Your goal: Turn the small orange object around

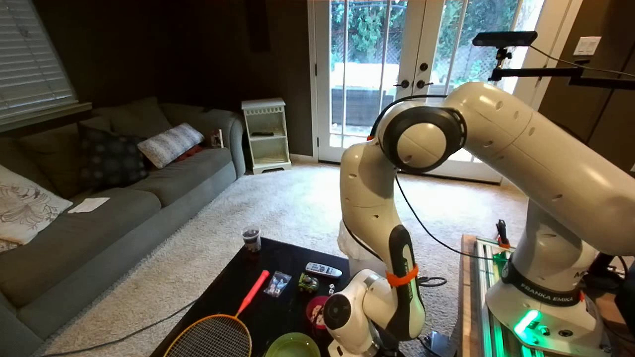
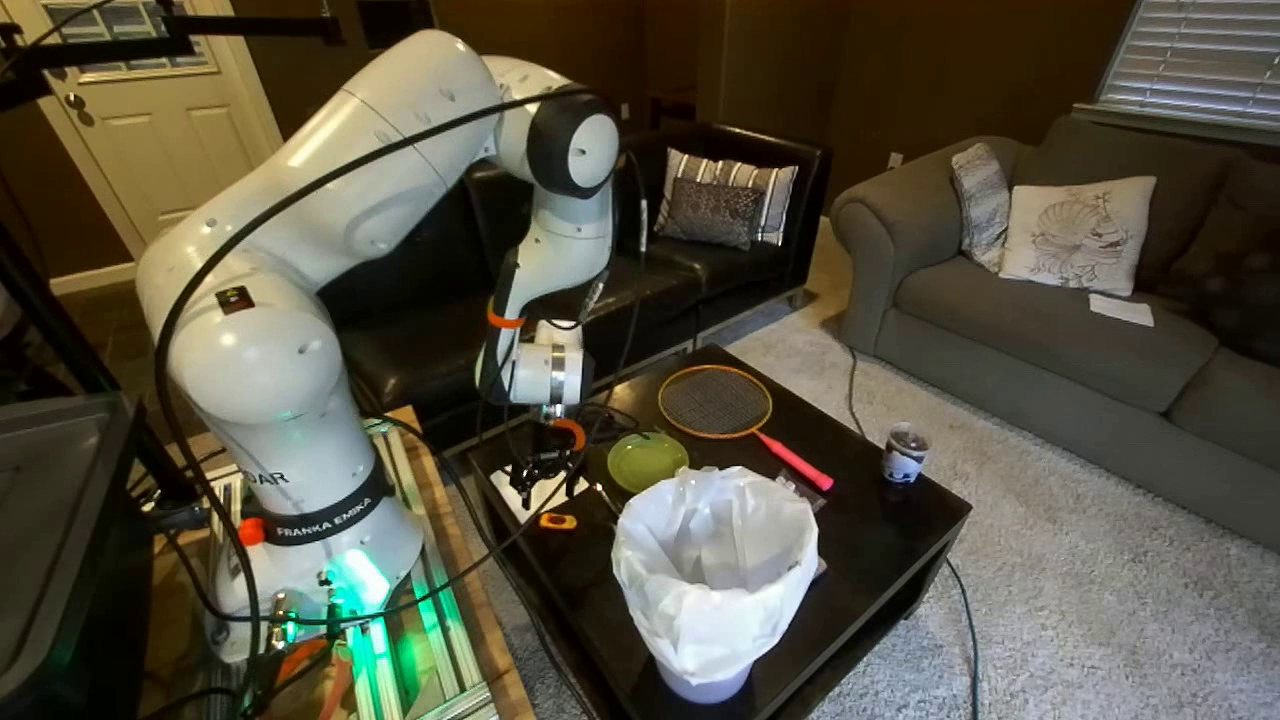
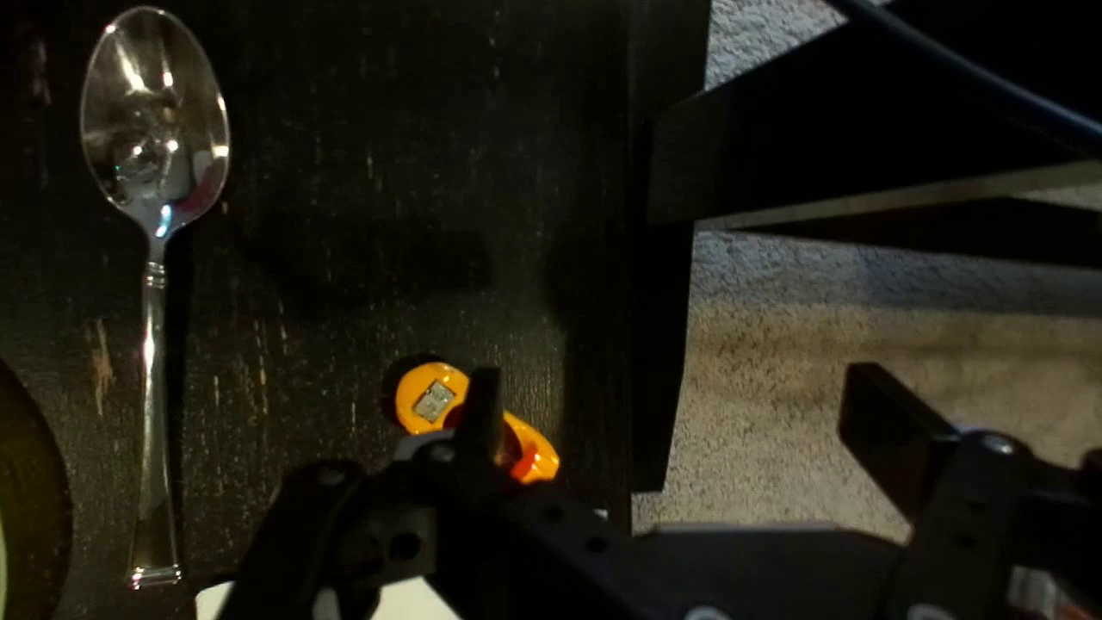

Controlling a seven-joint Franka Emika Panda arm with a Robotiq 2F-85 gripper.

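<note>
Living room, grey sofa (image 2: 1050, 340) upper right in an exterior view, dark coffee table (image 2: 885, 530) lower centre. Small orange object (image 3: 422, 385) lying on the table, lower centre of the wrist view, its middle hidden behind a finger (image 3: 480, 413) of the gripper (image 3: 673, 392); touching or apart, cannot tell. Jaws spread wide. Spoon (image 3: 155, 301) at left, same view. Green plate (image 2: 648, 464) centre, in an exterior view

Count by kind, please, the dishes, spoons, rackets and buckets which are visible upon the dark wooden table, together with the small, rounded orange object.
Dishes: 2 (round green dish, round pinkish-red bowl)
Spoons: 1 (shiny metal spoon)
Rackets: 1 (orange-framed, pink-handled racket)
Buckets: 1 (round white-lined bucket)
Small, rounded orange object: 1
Total: 6
</note>
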